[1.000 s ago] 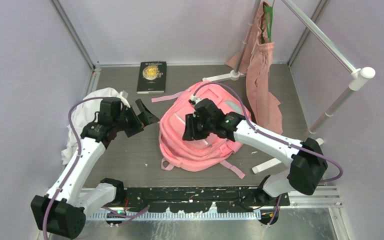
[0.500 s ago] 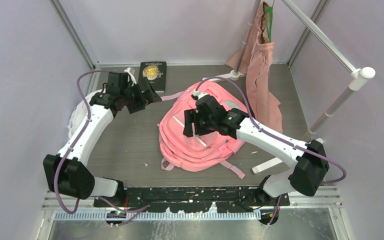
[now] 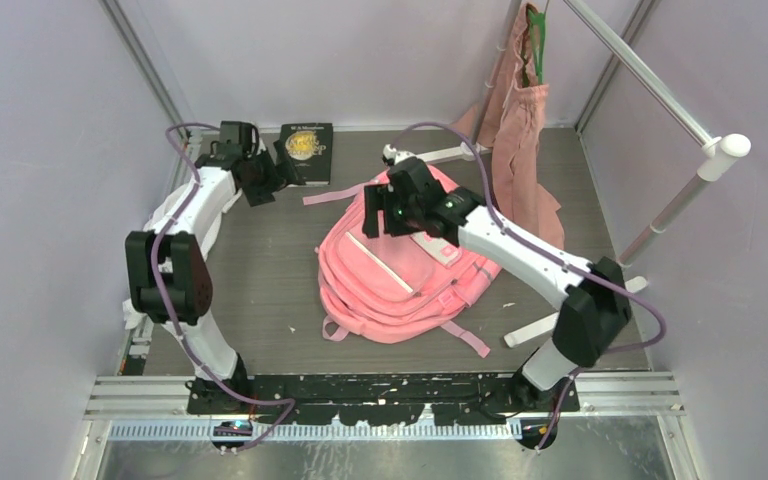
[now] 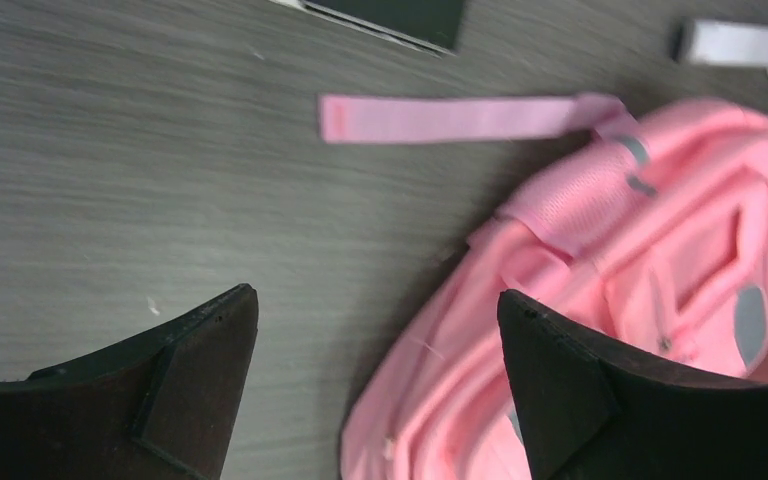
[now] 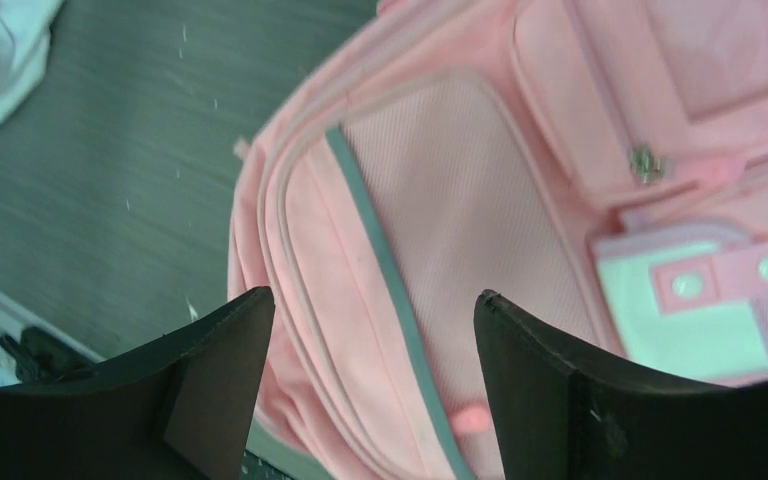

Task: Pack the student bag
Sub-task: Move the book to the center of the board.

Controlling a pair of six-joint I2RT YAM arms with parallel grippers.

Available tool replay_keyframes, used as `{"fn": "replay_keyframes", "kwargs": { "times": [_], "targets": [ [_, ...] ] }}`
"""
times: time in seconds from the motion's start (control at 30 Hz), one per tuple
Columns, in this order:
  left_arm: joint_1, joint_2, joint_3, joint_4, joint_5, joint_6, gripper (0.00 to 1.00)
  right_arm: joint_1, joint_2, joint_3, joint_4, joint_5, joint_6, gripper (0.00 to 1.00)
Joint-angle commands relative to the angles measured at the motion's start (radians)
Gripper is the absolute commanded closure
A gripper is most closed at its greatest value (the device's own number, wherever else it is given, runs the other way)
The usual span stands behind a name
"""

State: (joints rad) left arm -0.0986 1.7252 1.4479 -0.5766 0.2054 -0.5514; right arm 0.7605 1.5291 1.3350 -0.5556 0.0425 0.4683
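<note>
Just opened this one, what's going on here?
Two robot arms are packing a pink backpack, which lies flat on the table. The right gripper hovers open over the bag's front pockets, holding nothing. The left gripper, also open and empty, is out by the dark book near the far edge. The book is not in the bag yet.

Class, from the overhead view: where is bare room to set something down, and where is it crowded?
Widest bare patch: grey table left of the pink fabric backpack, nearer than the black book. Crowded: the right side, with the hanging dusty-pink cloth tote and white rack feet.
</note>
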Motion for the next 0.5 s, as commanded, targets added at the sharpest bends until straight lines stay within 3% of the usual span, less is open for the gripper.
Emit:
{"fn": "replay_keyframes", "kwargs": {
  "times": [0.0, 0.2, 0.47],
  "targets": [
    [0.053, 0.076, 0.079, 0.083, 0.005, 0.032, 0.12, -0.048, 0.139, 0.165, 0.077, -0.049, -0.011, 0.21],
    [0.017, 0.154, 0.148, 0.115, -0.144, 0.169, 0.12, -0.108, 0.318, 0.331, 0.082, -0.161, 0.045, 0.21],
    [-0.003, 0.259, 0.293, 0.089, -0.243, 0.235, 0.11, -0.154, 0.332, 0.307, 0.142, -0.19, 0.1, 0.21]
  ]
}}
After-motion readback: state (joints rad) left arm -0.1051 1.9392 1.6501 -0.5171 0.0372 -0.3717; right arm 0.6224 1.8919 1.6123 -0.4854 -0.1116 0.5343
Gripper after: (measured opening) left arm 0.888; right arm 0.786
